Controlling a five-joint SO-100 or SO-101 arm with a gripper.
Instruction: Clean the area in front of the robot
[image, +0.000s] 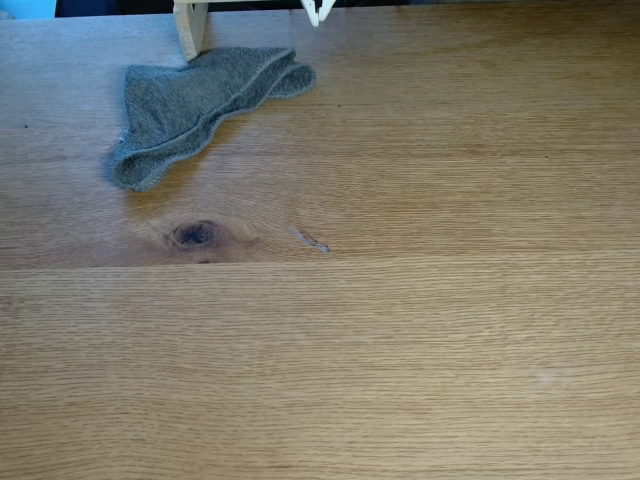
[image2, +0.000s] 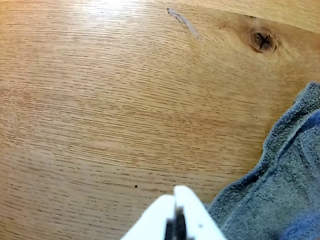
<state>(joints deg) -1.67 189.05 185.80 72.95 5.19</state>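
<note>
- In the fixed view, far left, my grey terry cloth (image: 195, 110) lies crumpled on the tabletop (image: 450, 330); its long axis runs from the lower left up to the upper right, the folded end pointing toward the top edge of the picture
- Its upper part touches the foot of a pale wooden post (image: 189, 28) that stands at the top edge
- Below the cloth, apart from it, sits the dark oval knot (image: 196, 234); just right of the knot is the small greyish smear (image: 311, 240), a short streak slanting down to the right
- Further right along the top edge, only the white tips of my claw (image: 319, 12) show, above the wood; the rest of my arm is out of frame
- In the wrist view the bare oak (image2: 100, 110) fills the left and middle, its grain running roughly left to right; a tiny dark speck (image2: 136, 187) lies in it
- At the bottom middle my claw (image2: 175, 202) has its two white fingertips pressed together, pinching nothing; the cloth (image2: 280, 185) lies just right of them
- Top middle shows the smear (image2: 183, 21), slanting; right of it the knot (image2: 263, 41)
</note>
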